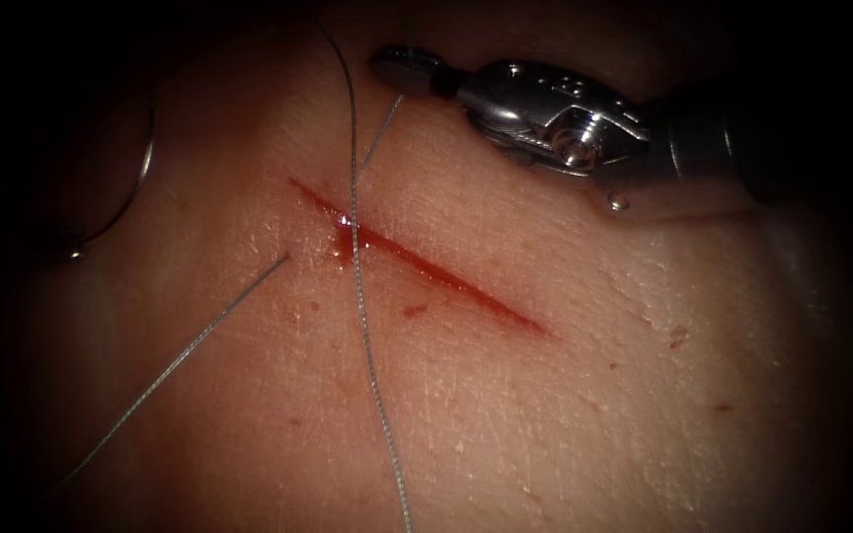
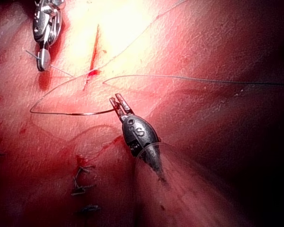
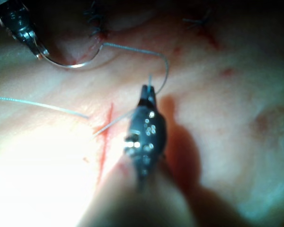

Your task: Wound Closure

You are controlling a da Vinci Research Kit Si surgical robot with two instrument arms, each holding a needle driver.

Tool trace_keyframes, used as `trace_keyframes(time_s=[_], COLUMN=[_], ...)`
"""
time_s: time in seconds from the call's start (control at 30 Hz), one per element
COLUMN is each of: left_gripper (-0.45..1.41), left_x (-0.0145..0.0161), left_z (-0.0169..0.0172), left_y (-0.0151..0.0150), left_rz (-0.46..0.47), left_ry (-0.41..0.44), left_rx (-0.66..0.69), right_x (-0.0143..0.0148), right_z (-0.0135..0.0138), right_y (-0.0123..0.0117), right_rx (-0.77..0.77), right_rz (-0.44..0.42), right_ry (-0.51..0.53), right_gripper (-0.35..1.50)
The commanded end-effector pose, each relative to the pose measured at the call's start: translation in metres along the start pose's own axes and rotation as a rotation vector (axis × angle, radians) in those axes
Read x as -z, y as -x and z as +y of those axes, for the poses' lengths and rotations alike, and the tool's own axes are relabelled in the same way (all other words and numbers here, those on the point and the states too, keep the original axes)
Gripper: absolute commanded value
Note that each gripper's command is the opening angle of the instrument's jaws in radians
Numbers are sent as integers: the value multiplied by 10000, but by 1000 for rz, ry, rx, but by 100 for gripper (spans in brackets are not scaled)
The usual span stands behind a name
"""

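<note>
My right hand [image 1: 402, 67], jaws closed, clamped the thread [image 1: 359, 296] above the cut [image 1: 417, 259]. My left hand [image 2: 118, 103] was clamped on one end of the curved needle [image 2: 68, 112], which lay free of the tissue [image 1: 565, 395], left of the cut.

place: surgical training bench | evidence: cut tissue [image 1: 545, 395], thread [image 1: 367, 345], needle [image 1: 135, 192]

Endoscope looks down from in front; both wrist views look close along their shafts, sharing the cut [image 1: 417, 259]
</note>
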Motion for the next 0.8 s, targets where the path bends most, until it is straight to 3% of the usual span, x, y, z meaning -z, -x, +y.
trace_keyframes(time_s=[0.03, 0.13, 0.17, 0.2, 0.23, 0.3, 0.57, 0.6, 0.67, 0.8], left_gripper=[-45, -45, -45, -45, -45, -45, -45, -45, -45, -45], left_x=[-5, -5, -5, -5, -5, -4, -5, -5, -6, -16], left_z=[4, 4, 4, 4, 4, 4, 17, 22, 27, 58], left_y=[8, 8, 8, 8, 8, 7, -25, -38, -49, -107], left_rz=[0, 0, 0, 0, 0, 0, -7, -4, -2, 21], left_ry=[1, 1, 1, 1, 1, 1, 5, 13, 18, 61], left_rx=[2, 2, 2, 2, 2, 3, 33, 33, 30, 6], right_x=[-6, -6, -6, -7, -6, -4, 53, 75, 85, 152], right_z=[-3, -2, -3, -3, -3, -3, 3, 9, 13, 42], right_y=[6, 6, 6, 6, 6, 6, -3, -8, -11, -20], right_rx=[1, 18, 17, 28, 34, 39, 122, 141, 150, 176], right_rz=[0, 10, 17, 23, 26, 40, 43, 40, 37, 47], right_ry=[-2, 19, 31, 50, 51, 54, 41, 45, 51, 83], right_gripper=[-35, -35, -3, 83, 106, 131, 141, 143, 143, 136])
